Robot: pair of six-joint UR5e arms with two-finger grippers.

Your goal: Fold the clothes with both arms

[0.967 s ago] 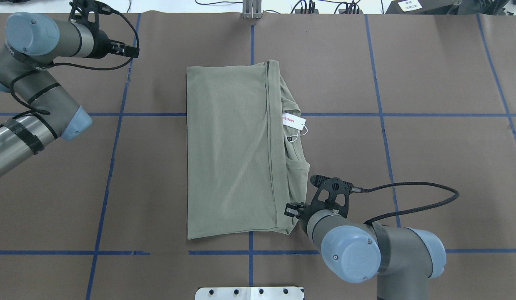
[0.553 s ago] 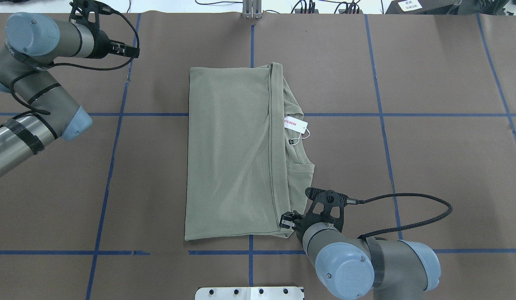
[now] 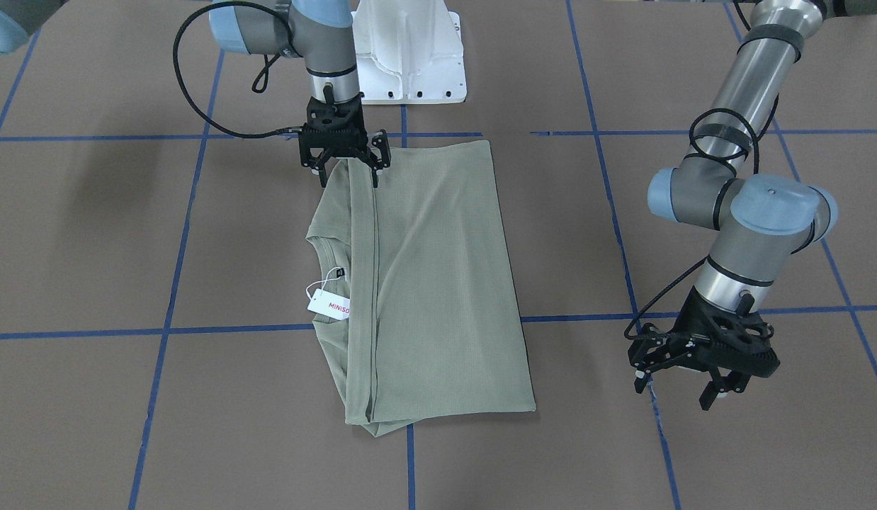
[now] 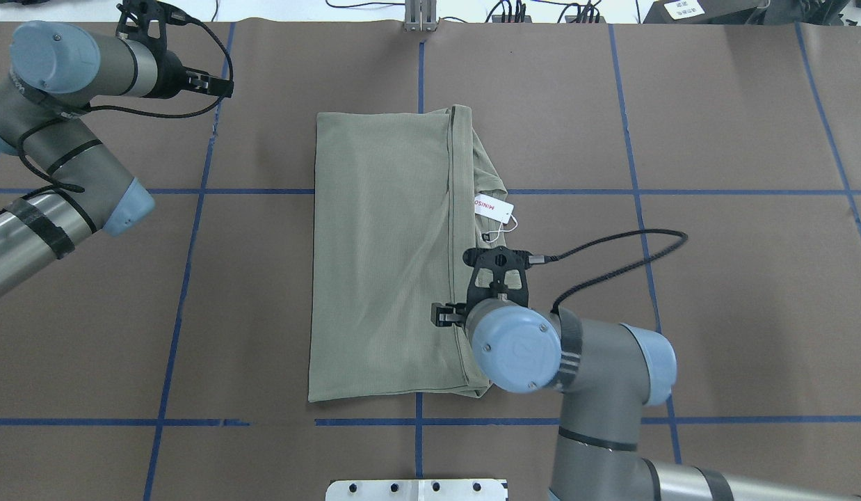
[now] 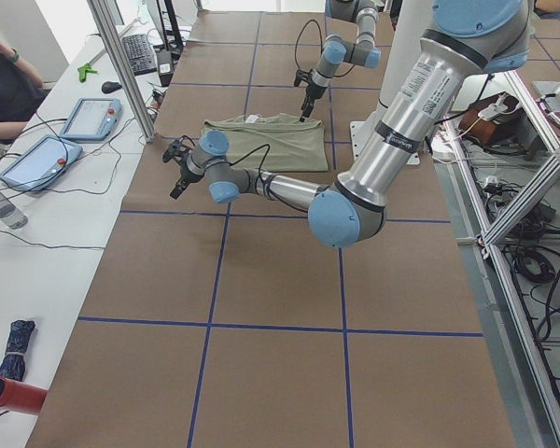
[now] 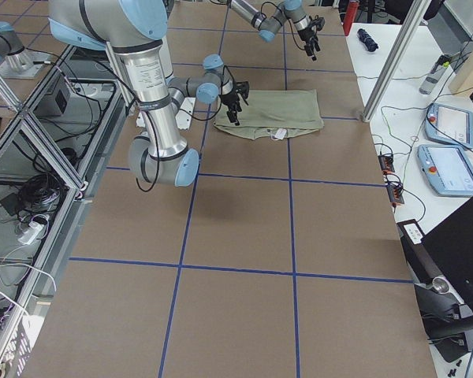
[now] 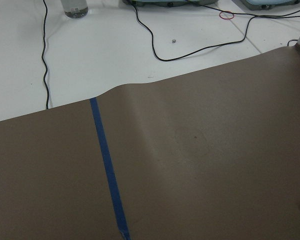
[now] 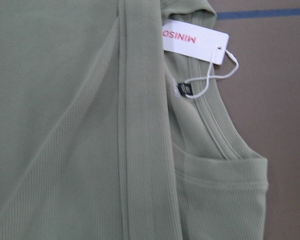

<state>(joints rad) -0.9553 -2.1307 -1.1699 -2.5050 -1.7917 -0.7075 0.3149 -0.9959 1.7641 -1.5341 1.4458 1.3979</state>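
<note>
The clothes are one sage-green shirt [image 4: 382,257], folded into a tall rectangle flat on the brown table. Its neckline and white MINISO tag [image 4: 492,206] stick out on its right side. My right gripper [image 3: 348,177] hangs open over the shirt's near right part, fingers either side of the folded hem, holding nothing. In the overhead view the wrist mostly hides this right gripper [image 4: 444,314]. From above, the right wrist view takes in the shirt [image 8: 65,125] and tag [image 8: 195,37]. My left gripper [image 3: 678,393] stands open over bare table, well off to the shirt's far left.
The white pedestal base [image 3: 410,49] sits at the table's near edge behind the shirt. Blue tape lines [image 7: 107,165] grid the brown paper. Beyond the far edge, a white bench holds cables and tablets [image 5: 84,117]. A person [image 5: 5,84] sits there.
My right gripper has left the shirt's near right corner, risen and moved inward over the hem. The shirt shifted slightly at first, then stayed put. The left arm has not moved.
</note>
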